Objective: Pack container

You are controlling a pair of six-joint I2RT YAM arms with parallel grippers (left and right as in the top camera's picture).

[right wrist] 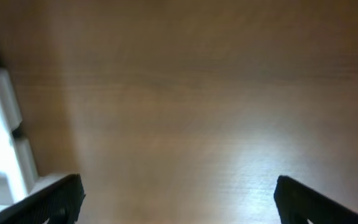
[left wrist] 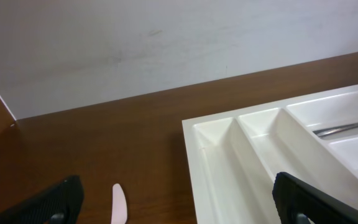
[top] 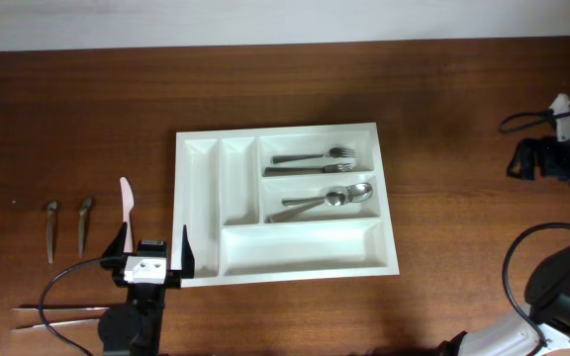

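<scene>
The container (top: 300, 249) sits mid-worktop (top: 67, 119), long side across. Forks (top: 315, 156) lie in its top wide compartment and spoons (top: 325, 198) in the middle one. The bottom wide slot and both narrow slots look empty.

The left gripper (top: 154, 245) hovers just beside the container's lower-left corner, jaws released and spread wide w/ nothing between them. The right gripper (right wrist: 179, 202) is likewise released and empty, over bare wood. It can be seen near the right edge of the overhead view.

Loose items lie left of the container. A pale pink utensil (top: 126, 198), prob. a plastic knife, lies right ahead of the left gripper. Two small metal pieces (top: 84, 222) lie further left, and a long thin metal pair (top: 57, 314) lies at the front-left.

Risks, as a judgement:
- The pink utensil lies flat and thin, so the fingers may skid on the wood or pinch only its tip. It could then pivot or drop on the way over.
- One finger of the left gripper is v. near the container wall. A descent or swing there could knock the tray, shifting it and jostling the forks and spoons.
- The narrow slots leave little room for a tilted drop-in.
</scene>
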